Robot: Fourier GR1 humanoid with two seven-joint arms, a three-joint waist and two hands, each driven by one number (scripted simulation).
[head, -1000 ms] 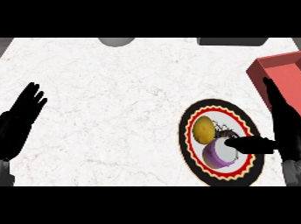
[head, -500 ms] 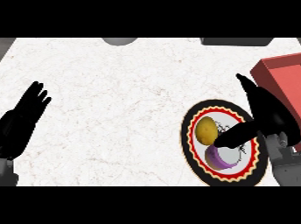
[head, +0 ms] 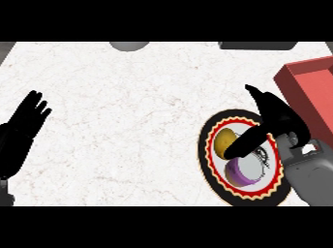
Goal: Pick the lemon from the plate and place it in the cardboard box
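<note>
Your right hand (head: 273,118) sits over the plate (head: 214,167) at about 4 o'clock in the view, with its grey forearm coming up from the lower right corner. Its fingers are stretched out toward 11 o'clock and grasp nothing. The thumb reaches down toward 7 o'clock, and its tip lies on or just above the right edge of the lemon (head: 223,139); you cannot tell from here whether they actually touch.

The lemon lies on the plate, in its upper left part. At about 6 o'clock from the lemon, also on the plate, is a purple rounded item (head: 239,174), just beside it; what it is cannot be made out. The plate has a black rim with a red and yellow zigzag band and a pale centre.

At 2 o'clock from the hand stands the cardboard box (head: 305,89), red-walled and open at the top, near the plate and running off the right edge.

Your left hand (head: 19,131) shows at 9 o'clock by the left edge, fingers straight and up, released and resting over the white marbled worktop (head: 127,121), well apart from the plate.
</note>
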